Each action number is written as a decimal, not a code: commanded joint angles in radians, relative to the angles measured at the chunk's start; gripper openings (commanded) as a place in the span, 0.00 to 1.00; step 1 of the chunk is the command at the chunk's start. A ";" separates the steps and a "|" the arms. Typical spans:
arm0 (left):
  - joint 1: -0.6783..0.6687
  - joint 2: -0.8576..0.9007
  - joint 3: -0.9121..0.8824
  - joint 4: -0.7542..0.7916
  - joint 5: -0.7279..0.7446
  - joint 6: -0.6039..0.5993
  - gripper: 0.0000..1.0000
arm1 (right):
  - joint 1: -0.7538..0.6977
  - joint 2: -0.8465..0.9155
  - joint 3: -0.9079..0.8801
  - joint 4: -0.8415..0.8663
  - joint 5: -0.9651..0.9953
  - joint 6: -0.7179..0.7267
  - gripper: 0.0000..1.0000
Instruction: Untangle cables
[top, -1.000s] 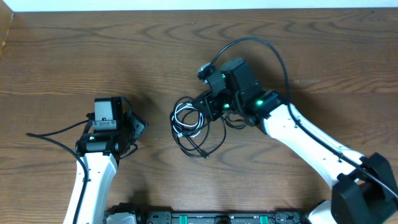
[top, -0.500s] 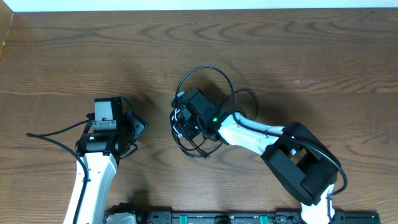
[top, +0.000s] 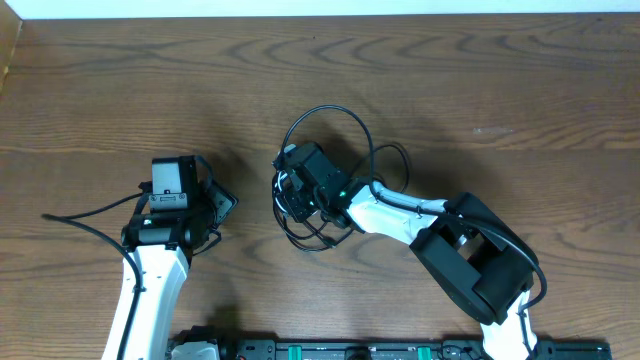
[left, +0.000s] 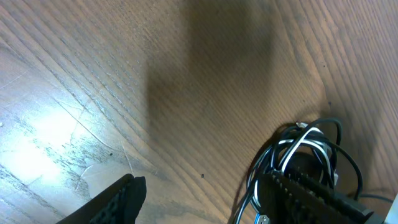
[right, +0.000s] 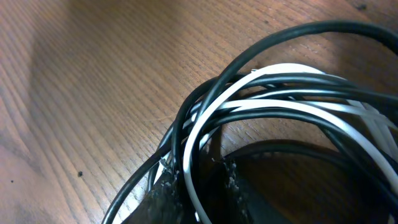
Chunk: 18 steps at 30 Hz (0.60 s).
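The cables, thin black and white cords, lie tangled in small loops at the table's middle. My right gripper sits on top of the tangle. In the right wrist view a white strand and black strands of the cables run between the fingers of my right gripper, which is shut on them. My left gripper rests a short way left of the tangle and points toward it. It stands open with bare wood between its fingers, and the cables lie just ahead, beside its right finger.
The right arm's own thicker black wire arcs over the table just behind the tangle. The right arm's white link stretches from the lower right toward the cables. The wooden table stretches off to every side.
The right arm swung down and left, bringing its gripper onto the tangle. In the last half second its jaws narrowed on the strands. The left arm stayed still.
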 joint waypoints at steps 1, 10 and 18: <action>0.003 0.006 0.009 -0.003 -0.006 0.005 0.64 | 0.001 0.034 -0.007 -0.011 0.034 0.012 0.03; 0.003 0.006 0.009 -0.003 -0.006 0.005 0.64 | -0.066 -0.204 -0.006 -0.050 -0.100 0.012 0.01; 0.003 0.006 0.009 -0.003 -0.005 0.005 0.65 | -0.071 -0.412 -0.006 -0.150 -0.118 -0.003 0.01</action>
